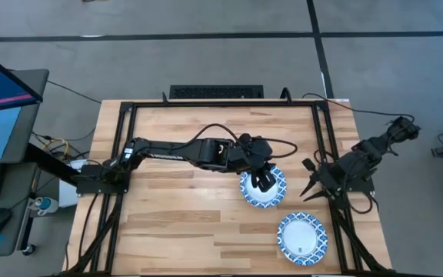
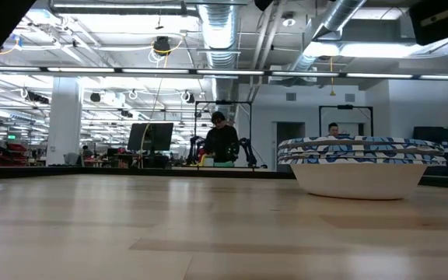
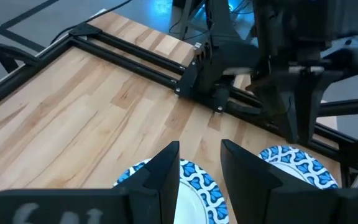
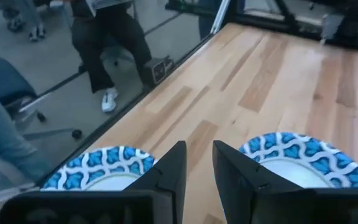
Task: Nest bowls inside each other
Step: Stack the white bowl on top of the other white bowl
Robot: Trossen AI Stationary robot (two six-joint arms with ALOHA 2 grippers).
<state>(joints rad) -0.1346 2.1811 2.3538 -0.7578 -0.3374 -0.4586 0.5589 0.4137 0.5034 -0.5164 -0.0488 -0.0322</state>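
My left gripper hangs directly over the nearer stack of bowls, just right of centre in the high view. Its fingers stand apart and parted over the stack's patterned rim, empty, holding nothing. In my left wrist view the rim shows between them and to the left of the left one.

The bowls are round, so they have no long axis and point nowhere; they sit upright, mouths up. I judge that what matters for the next move is only which stretch of rim the fingers straddle.

Farther off, the second stack of bowls sits at the lower right of the high view, well apart from the first. In the low view I see 1 stack at mid right, several rims nested.

My right gripper moves at the right, between the 2 stacks in height and beside the first. Its fingers are parted with nothing between them. My left arm is plainly nearer the first stack; the right is nearer the second.
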